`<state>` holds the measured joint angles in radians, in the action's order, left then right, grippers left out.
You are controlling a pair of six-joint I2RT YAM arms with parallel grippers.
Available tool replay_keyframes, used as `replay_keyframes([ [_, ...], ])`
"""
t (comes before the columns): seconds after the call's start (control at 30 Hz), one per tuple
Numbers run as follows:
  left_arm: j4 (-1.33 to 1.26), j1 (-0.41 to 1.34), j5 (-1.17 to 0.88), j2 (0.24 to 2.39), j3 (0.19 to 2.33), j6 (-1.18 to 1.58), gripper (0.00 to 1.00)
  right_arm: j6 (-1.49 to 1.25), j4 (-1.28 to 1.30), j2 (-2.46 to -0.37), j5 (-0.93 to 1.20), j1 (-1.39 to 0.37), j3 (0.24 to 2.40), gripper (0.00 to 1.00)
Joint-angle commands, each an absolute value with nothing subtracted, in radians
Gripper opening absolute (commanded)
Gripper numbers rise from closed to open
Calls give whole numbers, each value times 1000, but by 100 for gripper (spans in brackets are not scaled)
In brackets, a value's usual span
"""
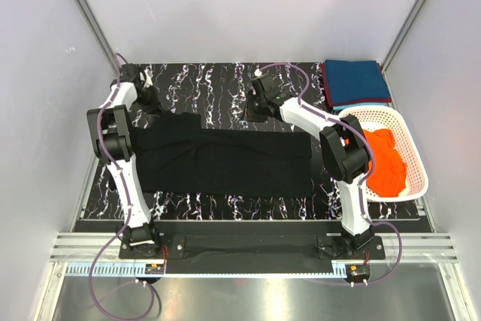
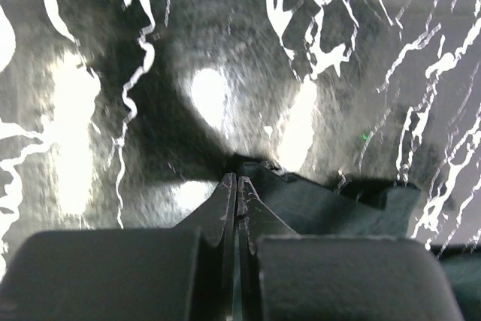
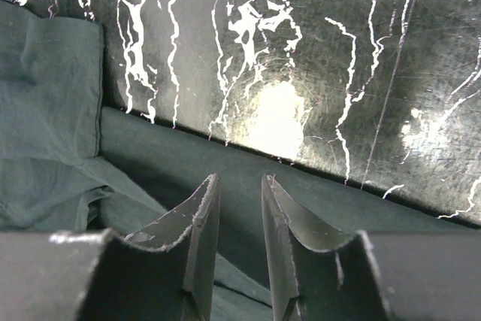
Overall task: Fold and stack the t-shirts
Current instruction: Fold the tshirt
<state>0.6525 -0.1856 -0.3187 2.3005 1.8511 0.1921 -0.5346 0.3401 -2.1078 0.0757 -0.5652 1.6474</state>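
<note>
Black soft short-sleeved tee lies spread flat mid black white-veined marble-look surface. L hand fully closed, tips pinching tee's far-left edge. R hand part open over tee's far edge, holding nothing. Folded teal-blue tee at far-right corner; bright orange tee in white plastic lattice basket.

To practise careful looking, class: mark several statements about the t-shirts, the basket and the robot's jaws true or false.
1. The orange t-shirt lies in the white basket. True.
2. The black t-shirt is folded in the basket. False: it lies spread on the table.
3. The left jaws are shut on the black t-shirt's edge. True.
4. The right jaws are shut. False: they stand apart over the black t-shirt.
</note>
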Motion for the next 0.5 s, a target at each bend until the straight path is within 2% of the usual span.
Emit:
replay_keyframes([
  [0.0, 670, -179, -311, 2169, 1850, 207, 0, -509, 330, -2069, 123, -569, 1654, 35],
  [0.2, 666, -179, -301, 1979, 1781, 216, 0, -508, 331, -2048, 144, -569, 1592, 34],
  [0.47, 634, -179, -244, 1732, 1543, 212, 0, -469, 328, -1965, 180, -568, 1473, 34],
])
